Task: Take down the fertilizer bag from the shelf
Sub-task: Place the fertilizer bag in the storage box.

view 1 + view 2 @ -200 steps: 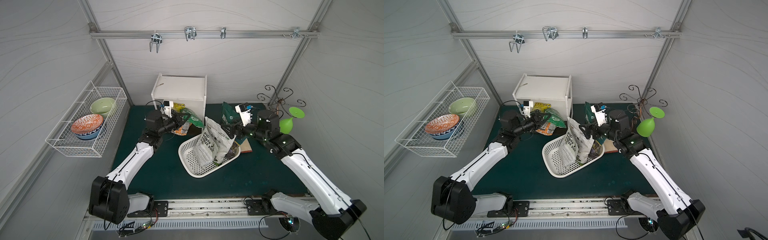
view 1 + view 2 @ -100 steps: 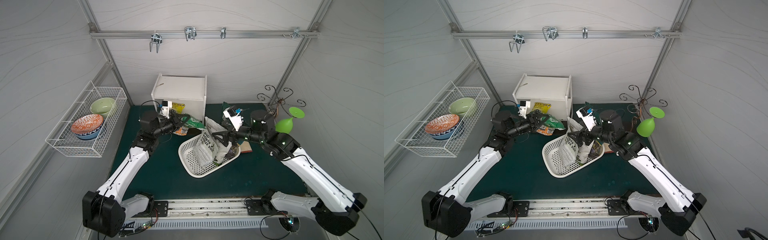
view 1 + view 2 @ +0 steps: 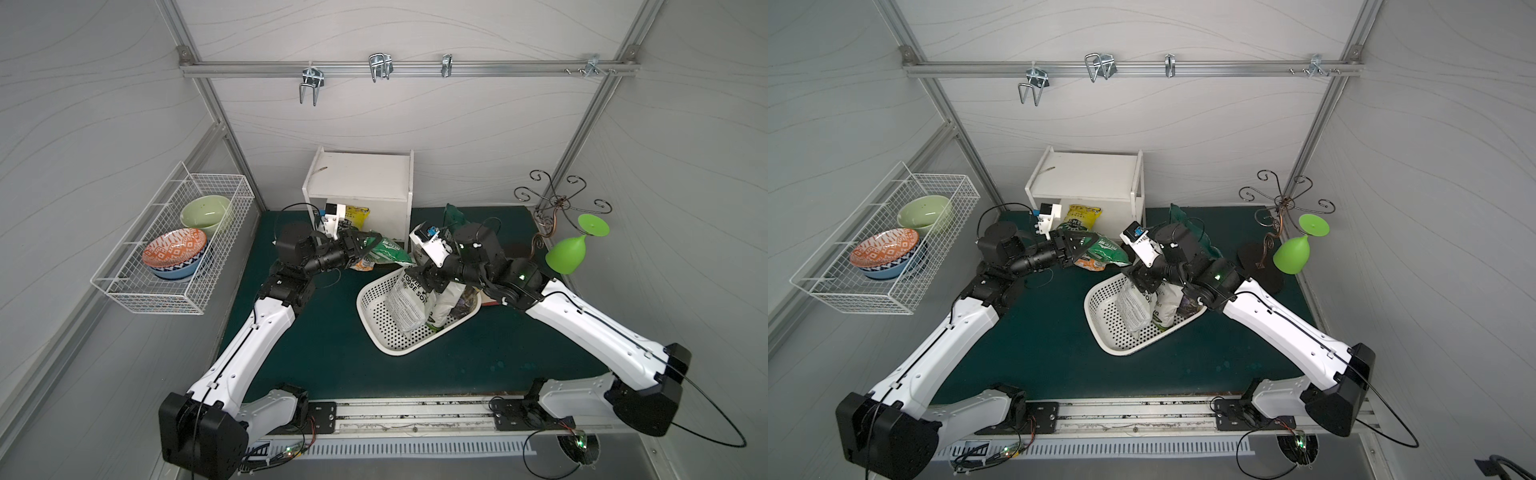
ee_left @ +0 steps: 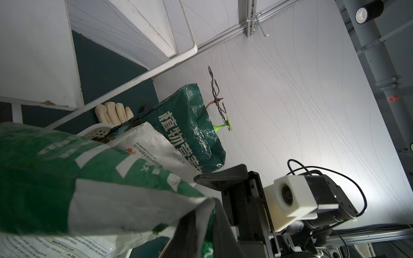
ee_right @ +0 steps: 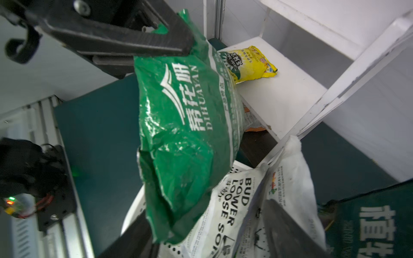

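Now I'm holding the green fertilizer bag (image 5: 185,134) off the shelf (image 3: 357,172).
Left gripper (image 3: 371,246) is pinching its top; right gripper (image 5: 206,219) is gaping below.

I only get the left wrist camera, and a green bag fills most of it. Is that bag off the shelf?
Observer: Yes. In both top views the green bag hangs from the left claw, out in front of the shelf and not on its boards.
Operator: What else sits on the shelf?
Observer: A yellow bag lies on one white board, as the right wrist view shows.
Operator: How does the right claw stand?
Observer: The right claw has its fingers apart, with the green bag's lower end and a white soil bag between them.
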Motion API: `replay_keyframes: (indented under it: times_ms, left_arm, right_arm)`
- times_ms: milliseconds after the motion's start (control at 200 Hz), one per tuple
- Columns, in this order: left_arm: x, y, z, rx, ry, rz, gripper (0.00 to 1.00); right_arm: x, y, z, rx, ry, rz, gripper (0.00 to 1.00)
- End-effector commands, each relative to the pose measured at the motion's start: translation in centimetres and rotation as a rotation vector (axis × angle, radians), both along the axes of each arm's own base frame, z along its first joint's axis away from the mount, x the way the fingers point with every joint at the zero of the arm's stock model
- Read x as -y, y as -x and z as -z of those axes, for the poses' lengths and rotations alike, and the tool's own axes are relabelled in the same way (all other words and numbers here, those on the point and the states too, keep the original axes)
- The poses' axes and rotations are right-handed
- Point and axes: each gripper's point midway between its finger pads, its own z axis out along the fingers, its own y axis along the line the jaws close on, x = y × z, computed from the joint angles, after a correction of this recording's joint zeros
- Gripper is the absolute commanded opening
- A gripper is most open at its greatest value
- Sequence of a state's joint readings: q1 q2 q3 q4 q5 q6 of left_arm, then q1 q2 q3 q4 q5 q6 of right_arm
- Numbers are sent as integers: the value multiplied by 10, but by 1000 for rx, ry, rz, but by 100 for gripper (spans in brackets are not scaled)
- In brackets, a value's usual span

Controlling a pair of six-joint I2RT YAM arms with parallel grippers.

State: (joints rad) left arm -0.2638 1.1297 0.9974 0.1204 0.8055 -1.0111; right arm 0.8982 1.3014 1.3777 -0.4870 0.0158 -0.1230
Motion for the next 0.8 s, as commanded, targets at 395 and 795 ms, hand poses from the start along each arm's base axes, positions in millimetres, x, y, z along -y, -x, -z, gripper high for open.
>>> replay_keyframes:
  times_ms: [395,795]
  left_arm:
    - [5,13,-53,202,39,64,0]
    - [6,4,23,15,-66,61,0]
  right_arm:
    - [-17,7,-29,36,-78,-74,0]
    - [-25,58,-13,-120,-93,-179,0]
